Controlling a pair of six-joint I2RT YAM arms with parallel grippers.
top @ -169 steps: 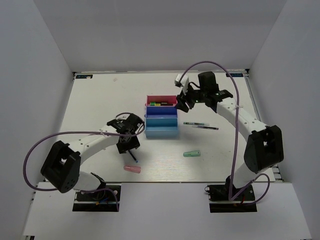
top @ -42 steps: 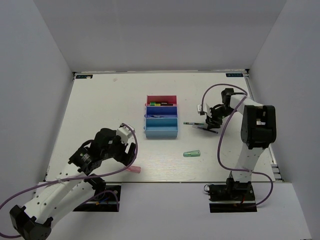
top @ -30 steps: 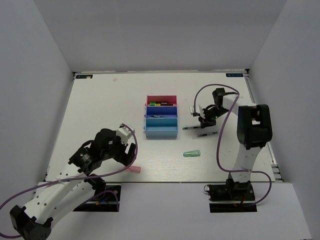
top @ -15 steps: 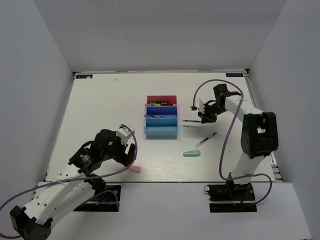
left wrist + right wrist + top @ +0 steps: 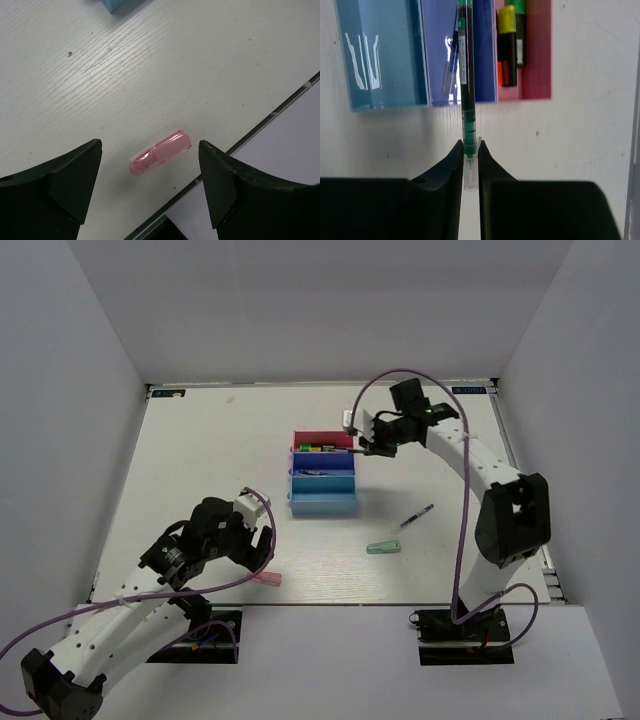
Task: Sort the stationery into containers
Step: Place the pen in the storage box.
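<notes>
Right gripper point(image 5: 470, 147): clamped on green pen point(image 5: 467, 100), pointing 12 o'clock over dark blue tray point(image 5: 436, 50). Align lengthwise, lower before release; height unclear. Left gripper point(image 5: 150, 150): spread above pink capsule point(image 5: 160, 159).

Beyond the jaws of the right gripper point(image 5: 470, 146), the clamped pen point(image 5: 466, 90) loses its far tip at the top edge.

The top camera overlooks the whole table point(image 5: 200, 460) from high behind its near edge. Wrist cameras face down, close: left over the pink capsule point(image 5: 160, 152), right over the trays point(image 5: 385, 60), both shared with it.
</notes>
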